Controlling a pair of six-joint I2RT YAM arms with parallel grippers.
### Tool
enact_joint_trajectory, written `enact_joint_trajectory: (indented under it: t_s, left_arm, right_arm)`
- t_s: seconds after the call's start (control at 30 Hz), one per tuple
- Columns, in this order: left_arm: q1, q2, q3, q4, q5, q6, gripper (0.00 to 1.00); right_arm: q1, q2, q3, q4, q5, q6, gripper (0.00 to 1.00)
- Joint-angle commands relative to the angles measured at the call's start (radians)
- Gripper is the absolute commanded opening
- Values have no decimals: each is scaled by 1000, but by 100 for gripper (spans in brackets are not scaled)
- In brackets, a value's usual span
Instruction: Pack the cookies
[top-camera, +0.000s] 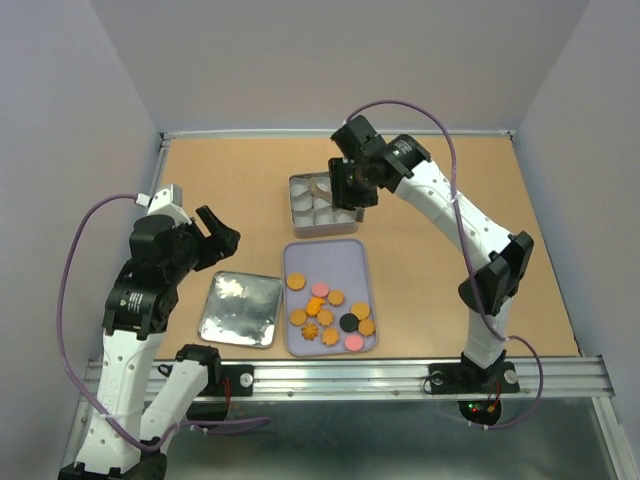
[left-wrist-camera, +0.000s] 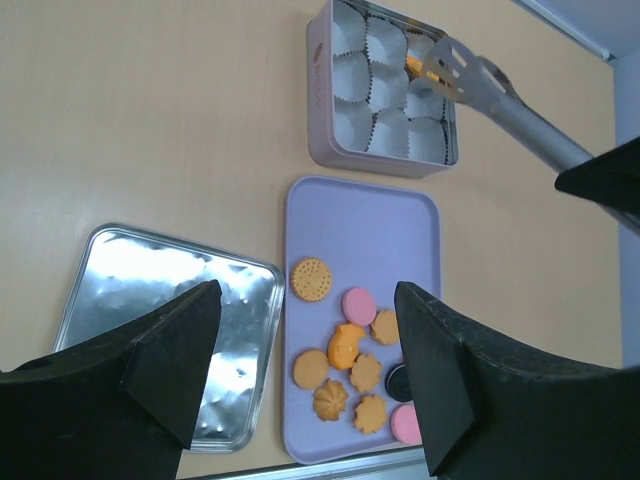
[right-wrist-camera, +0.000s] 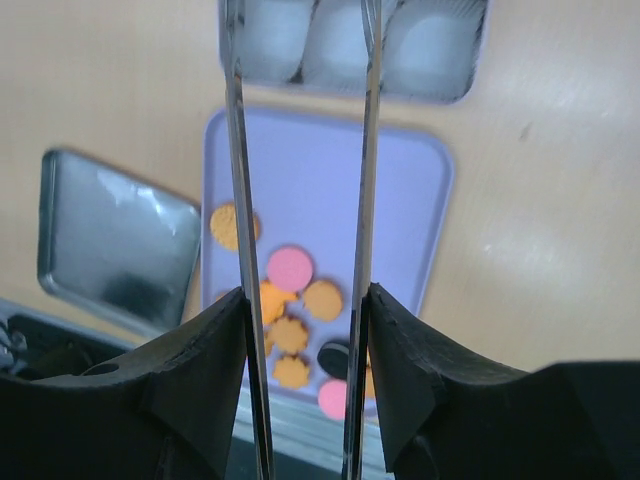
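Note:
Several cookies (top-camera: 325, 310), mostly orange-brown with two pink and one black, lie on the near half of a lavender tray (top-camera: 330, 262). They also show in the left wrist view (left-wrist-camera: 350, 345) and the right wrist view (right-wrist-camera: 290, 270). My right gripper (top-camera: 350, 185) is part open on metal tongs (left-wrist-camera: 520, 110), one arm against each finger (right-wrist-camera: 200, 370). The tong tips are apart and empty; an orange cookie (left-wrist-camera: 418, 68) lies in a far paper cup of the open tin (left-wrist-camera: 320, 90). My left gripper (left-wrist-camera: 305, 370) is open and empty, near the far edge of the tin lid.
The silver tin lid (top-camera: 240, 310) lies flat left of the tray, near the front edge. The tin (top-camera: 295, 210) stands just behind the tray and is lined with white paper cups. A metal rail (top-camera: 350, 375) runs along the front.

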Motion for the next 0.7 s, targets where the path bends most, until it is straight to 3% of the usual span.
enact_joint_trajectory:
  t_s: [0.0,0.2,0.37,0.53,0.67]
  left_arm:
    - [-6,-13,-24,46,22,14,81]
    - [-5,-22,1,80,60,21,82]
    - [-5,-7,37,117,10,-21,99]
    - [-5,52,60,109,5,-58,99]
    - [-5,37,76,106,-91,-63,99]
  right_arm:
    - [82,-93,-102,13,21,54,54]
    - [199,-239,-285,42,47,108,53]
    - [255,-371,-495,95,35,152,53]
    - [304,-480,-610,111,7,169,53]
    - [363,-535,-695,143,-8,168,52]
